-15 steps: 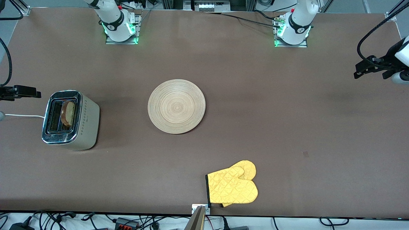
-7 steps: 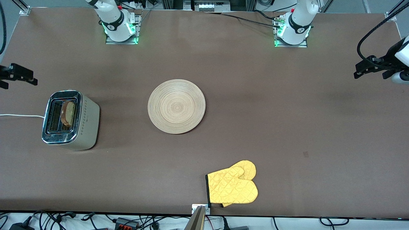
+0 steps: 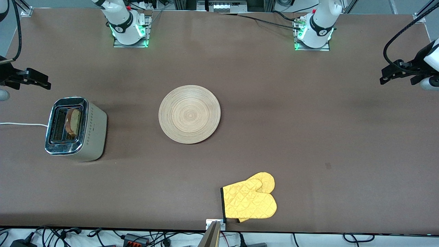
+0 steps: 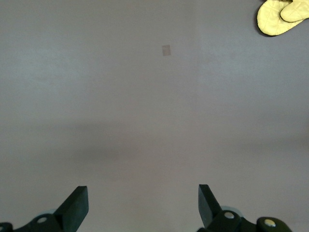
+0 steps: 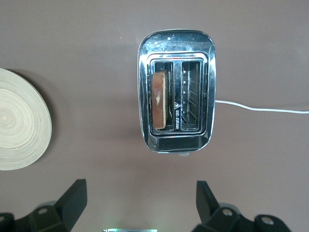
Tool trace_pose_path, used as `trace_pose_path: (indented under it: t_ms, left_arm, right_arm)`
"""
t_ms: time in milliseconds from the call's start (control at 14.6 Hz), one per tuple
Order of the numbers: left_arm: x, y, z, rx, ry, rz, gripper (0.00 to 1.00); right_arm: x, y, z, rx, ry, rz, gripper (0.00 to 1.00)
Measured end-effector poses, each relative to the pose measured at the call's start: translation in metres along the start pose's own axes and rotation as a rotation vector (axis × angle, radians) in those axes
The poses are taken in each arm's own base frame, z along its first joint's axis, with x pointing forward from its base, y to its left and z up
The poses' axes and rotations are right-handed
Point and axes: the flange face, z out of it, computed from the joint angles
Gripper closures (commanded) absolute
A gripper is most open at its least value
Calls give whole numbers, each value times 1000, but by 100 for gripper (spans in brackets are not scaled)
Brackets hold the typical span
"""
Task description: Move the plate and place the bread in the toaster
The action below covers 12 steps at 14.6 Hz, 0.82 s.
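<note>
1. A wide brown table (image 3: 308, 137) with a smooth matte top carries four loose things: one toaster, one slice of bread, one plate and one pair of oven mitts.
2. The boxy two-slot toaster (image 3: 76, 128) has a shiny chrome top and beige-silver sides marked with a row of small dots. It stands toward the right arm's end of the table, with a thin white cord (image 3: 22, 124) running off toward the table edge.
3. One square slice of light brown bread with a darker crust (image 3: 73, 121) stands on edge in the slot nearer the plate; the second slot holds nothing. The right wrist view shows the slice (image 5: 161, 99) poking up above the chrome.
4. One large round flat plate of pale wood (image 3: 189, 114), ringed with concentric grain, lies flat near the table's middle, well apart from the toaster.
5. Two quilted yellow oven mitts with dark cuff trim (image 3: 249, 200) lie stacked, nearer to the front camera than the plate.
6. The right gripper (image 5: 137, 200) hangs above the toaster, its two dark fingers spread wide and holding nothing.
7. The left gripper (image 4: 142, 205) hangs over bare table toward the left arm's end, fingers likewise spread wide and empty.
</note>
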Motion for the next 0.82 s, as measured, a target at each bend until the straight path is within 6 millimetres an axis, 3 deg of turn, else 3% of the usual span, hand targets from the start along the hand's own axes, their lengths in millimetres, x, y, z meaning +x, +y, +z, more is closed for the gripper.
trace_pose_path:
  t_ms: [821]
  left_arm:
    - [0,0,0,0,0,0,0]
  right_arm:
    - [3,0,-1,1,7,16,0]
